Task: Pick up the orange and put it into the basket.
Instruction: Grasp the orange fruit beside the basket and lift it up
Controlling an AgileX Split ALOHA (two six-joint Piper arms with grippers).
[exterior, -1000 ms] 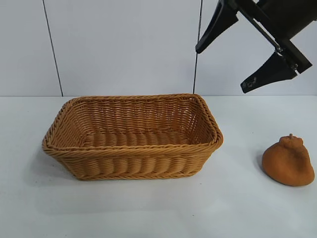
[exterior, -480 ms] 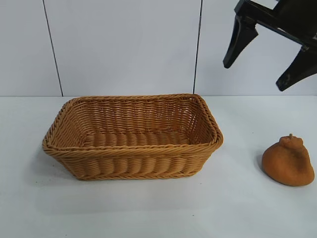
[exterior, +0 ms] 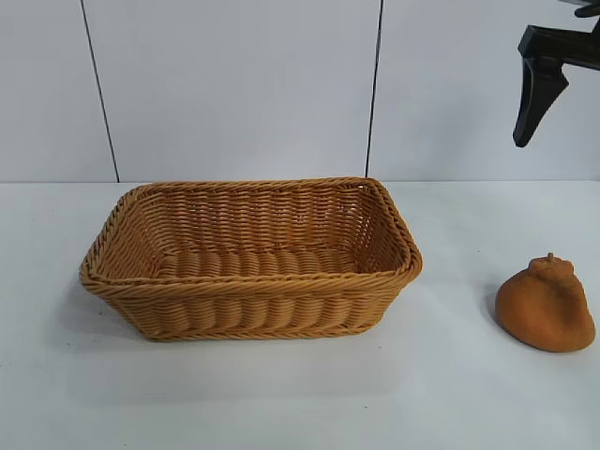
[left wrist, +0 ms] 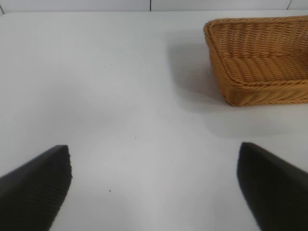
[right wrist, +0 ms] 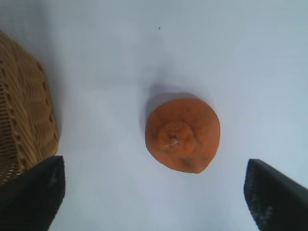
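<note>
I have the right gripper [right wrist: 154, 192] spread wide above the orange [right wrist: 183, 135] — not touching, seemingly; its far finger is cut off outside.

In the outside view, the black right pincer [exterior: 562, 89] pokes in at the top right corner, and only one finger [exterior: 536, 94] shows; the rest is cut off. The left arm is not in that view at all. In both wrist views, the large tan woven wicker basket [left wrist: 260, 62] [right wrist: 21, 120] runs off the picture's edge. The black fingertips [left wrist: 33, 187] [right wrist: 274, 192] are cut off at the bottom too.
</note>
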